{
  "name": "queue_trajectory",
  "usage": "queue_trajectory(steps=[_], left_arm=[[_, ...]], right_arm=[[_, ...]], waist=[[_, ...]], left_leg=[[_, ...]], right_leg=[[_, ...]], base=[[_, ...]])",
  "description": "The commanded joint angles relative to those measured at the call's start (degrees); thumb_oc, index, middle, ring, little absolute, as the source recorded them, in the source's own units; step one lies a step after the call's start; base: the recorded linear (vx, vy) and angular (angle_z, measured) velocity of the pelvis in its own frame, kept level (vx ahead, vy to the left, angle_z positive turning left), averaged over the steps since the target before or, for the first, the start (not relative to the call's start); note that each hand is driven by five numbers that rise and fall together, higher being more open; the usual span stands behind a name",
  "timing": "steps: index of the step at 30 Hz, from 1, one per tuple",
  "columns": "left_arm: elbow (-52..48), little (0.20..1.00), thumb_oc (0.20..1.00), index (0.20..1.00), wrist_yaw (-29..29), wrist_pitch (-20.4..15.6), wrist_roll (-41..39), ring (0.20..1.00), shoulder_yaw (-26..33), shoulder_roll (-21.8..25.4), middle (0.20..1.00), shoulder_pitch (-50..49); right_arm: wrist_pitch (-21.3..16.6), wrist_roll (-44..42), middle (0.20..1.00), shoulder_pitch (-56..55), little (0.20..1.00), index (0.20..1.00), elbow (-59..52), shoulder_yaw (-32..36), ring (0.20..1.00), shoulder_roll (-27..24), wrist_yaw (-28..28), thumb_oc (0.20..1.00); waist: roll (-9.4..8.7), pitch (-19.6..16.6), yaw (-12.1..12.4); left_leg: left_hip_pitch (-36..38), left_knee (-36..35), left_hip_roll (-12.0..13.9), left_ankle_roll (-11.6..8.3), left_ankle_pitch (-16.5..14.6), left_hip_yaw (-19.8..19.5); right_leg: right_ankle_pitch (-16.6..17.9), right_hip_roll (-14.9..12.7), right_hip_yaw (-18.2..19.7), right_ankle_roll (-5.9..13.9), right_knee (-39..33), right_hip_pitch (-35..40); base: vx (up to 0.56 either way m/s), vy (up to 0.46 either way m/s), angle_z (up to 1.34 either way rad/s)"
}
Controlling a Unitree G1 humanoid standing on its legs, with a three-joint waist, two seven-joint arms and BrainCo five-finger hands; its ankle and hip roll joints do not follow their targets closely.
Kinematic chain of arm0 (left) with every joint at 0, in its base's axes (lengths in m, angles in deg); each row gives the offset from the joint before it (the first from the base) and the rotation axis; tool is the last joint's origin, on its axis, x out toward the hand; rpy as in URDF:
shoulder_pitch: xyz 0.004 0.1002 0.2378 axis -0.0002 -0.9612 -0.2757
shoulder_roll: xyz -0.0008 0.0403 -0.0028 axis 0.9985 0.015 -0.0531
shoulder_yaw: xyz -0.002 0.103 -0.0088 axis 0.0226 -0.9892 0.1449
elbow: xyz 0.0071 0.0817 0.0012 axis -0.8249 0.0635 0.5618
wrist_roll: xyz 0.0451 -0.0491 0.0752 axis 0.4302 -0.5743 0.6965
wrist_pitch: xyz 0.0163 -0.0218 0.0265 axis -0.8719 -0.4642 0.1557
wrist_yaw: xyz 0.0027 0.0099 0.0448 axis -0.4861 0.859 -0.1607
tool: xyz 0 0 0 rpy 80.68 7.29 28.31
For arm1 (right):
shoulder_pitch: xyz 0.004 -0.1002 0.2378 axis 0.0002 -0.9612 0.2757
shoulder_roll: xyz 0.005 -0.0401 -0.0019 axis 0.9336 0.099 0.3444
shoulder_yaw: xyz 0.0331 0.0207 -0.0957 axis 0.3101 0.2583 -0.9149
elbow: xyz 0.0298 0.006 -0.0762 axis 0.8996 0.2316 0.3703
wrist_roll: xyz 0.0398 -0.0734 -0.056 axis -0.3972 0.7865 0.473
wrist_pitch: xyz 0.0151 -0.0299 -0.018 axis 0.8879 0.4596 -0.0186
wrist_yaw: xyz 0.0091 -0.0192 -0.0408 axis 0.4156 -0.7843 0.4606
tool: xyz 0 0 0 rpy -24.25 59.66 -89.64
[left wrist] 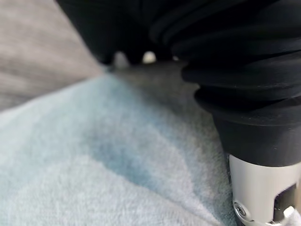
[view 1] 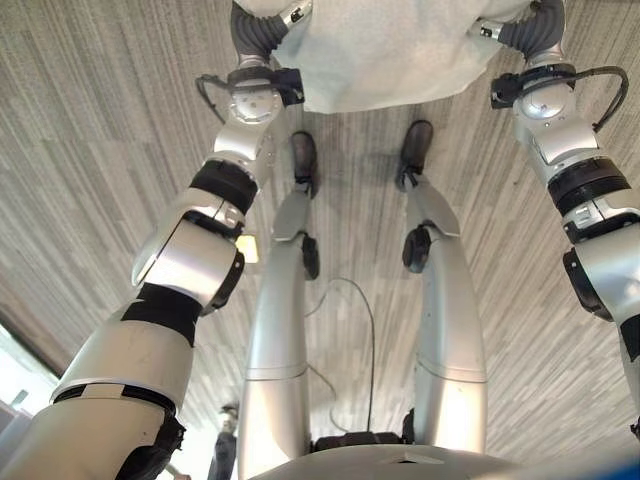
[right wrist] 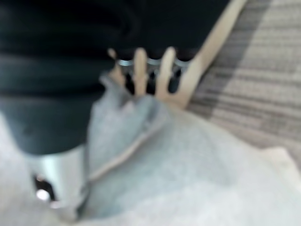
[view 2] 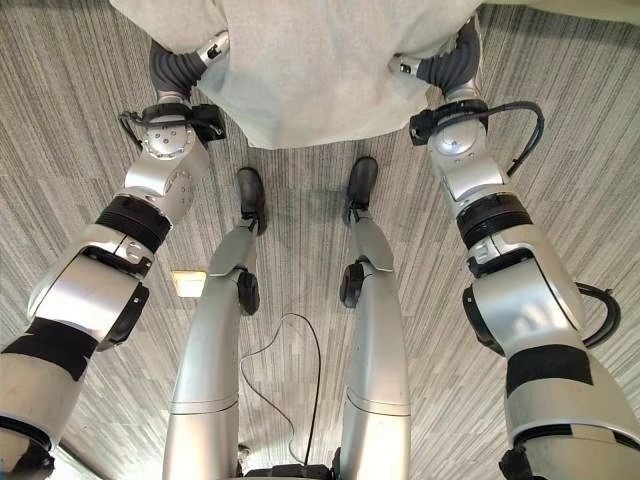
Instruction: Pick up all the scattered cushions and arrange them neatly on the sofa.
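A pale grey cushion (view 2: 320, 70) hangs at the top of both eye views, held up between my two arms above the floor. My left hand (left wrist: 225, 56) lies against its soft fabric (left wrist: 117, 155), which hides most of the hand. My right hand (right wrist: 56, 70) is at the cushion's other side. Its fingers (right wrist: 141, 66) are spread over a bunched fold of the cloth (right wrist: 127, 117). In the eye views both hands sit behind the cushion's lower corners, with the wrists at its edges.
Grey striped carpet (view 2: 560, 150) runs all around below me. A small pale square thing (view 2: 188, 283) lies on the floor to my left. A light strip (view 1: 12, 385) shows at the lower left edge.
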Motion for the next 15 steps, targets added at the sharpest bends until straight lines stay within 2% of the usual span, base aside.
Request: queue_trajectory(steps=[1, 3, 8, 15], left_arm=[[-2.8, 0.460, 0.460, 0.460, 1.4, -3.1, 0.0, 0.460, -1.1, -4.1, 0.460, -0.7], [-3.3, 0.200, 0.200, 0.200, 1.8, -3.5, -1.1, 0.200, -0.6, -3.6, 0.200, -1.2], [-6.9, 0.200, 0.200, 0.200, 2.1, -4.4, -1.0, 0.200, 0.5, -1.6, 0.200, -3.9], [-18.6, 0.200, 0.200, 0.200, 2.7, -5.3, 3.7, 0.200, 1.8, -1.7, 0.200, -15.3]], right_arm=[[-5.5, -6.1, 0.200, 1.5, 0.200, 0.200, -5.2, -5.4, 0.200, 9.1, 4.2, 0.200], [-5.9, -6.7, 0.200, 1.0, 0.200, 0.200, -6.9, -5.7, 0.200, 10.9, 4.8, 0.200], [-6.4, -4.8, 0.200, -1.9, 0.200, 0.200, -11.3, -4.6, 0.200, 11.5, 5.2, 0.200], [-7.4, -2.5, 0.200, -12.6, 0.200, 0.200, -20.7, 1.1, 0.200, 9.7, 5.9, 0.200]], waist=[[3.47, -5.0, -1.8], [3.48, -5.4, -1.8], [3.24, -7.3, -2.0], [3.64, -9.0, -2.2]], left_leg=[[-1.9, -1.8, 1.2, -1.45, 2.8, -4.8], [-1.6, -2.1, 1.3, -1.57, 2.9, -4.8], [0.2, -3.4, 1.6, -1.98, 3.2, -5.1], [7.9, -6.9, 2.5, -2.80, 3.4, -5.4]], right_leg=[[-1.6, -1.2, 0.2, 7.58, 2.4, -0.1], [-1.6, -1.1, 0.0, 7.54, 2.3, 0.1], [-1.7, -0.7, -1.0, 7.45, 1.4, 2.0], [-2.5, -0.4, -2.8, 7.26, -0.4, 9.9]], base=[[0.00, 0.000, 0.00], [0.00, 0.000, 0.00], [0.00, 0.000, 0.00], [0.00, -0.005, 0.01]])
